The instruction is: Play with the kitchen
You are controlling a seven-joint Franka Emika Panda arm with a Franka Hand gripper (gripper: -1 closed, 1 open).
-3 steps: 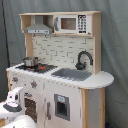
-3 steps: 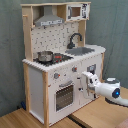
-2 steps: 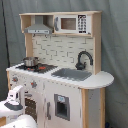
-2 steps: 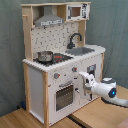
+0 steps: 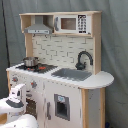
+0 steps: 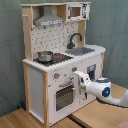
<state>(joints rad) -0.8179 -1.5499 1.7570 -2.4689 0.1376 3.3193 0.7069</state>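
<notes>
The kitchen (image 5: 60, 75) is a white and light-wood toy unit, seen in both exterior views, with a range hood (image 5: 39, 27), a microwave (image 5: 75, 23), a grey sink (image 5: 72, 74) and a black faucet (image 5: 82, 59). A small metal pot (image 6: 45, 56) sits on the stovetop. My gripper (image 6: 76, 76) is at the kitchen's (image 6: 55, 75) front panel, below the knobs (image 6: 56, 76) and by the right side of the oven door (image 6: 64, 95). In the first exterior view the gripper (image 5: 21, 90) is low at the first exterior view's left, in front of the oven.
The kitchen stands on a wooden floor (image 6: 30, 117) in front of a grey curtain (image 6: 10, 50). My white arm (image 6: 107, 94) comes in from the second exterior view's lower right. A rounded counter end (image 5: 102, 79) juts out beside the sink.
The gripper has moved closer to the kitchen's front, shifting toward the second exterior view's left. Nothing on the kitchen has moved.
</notes>
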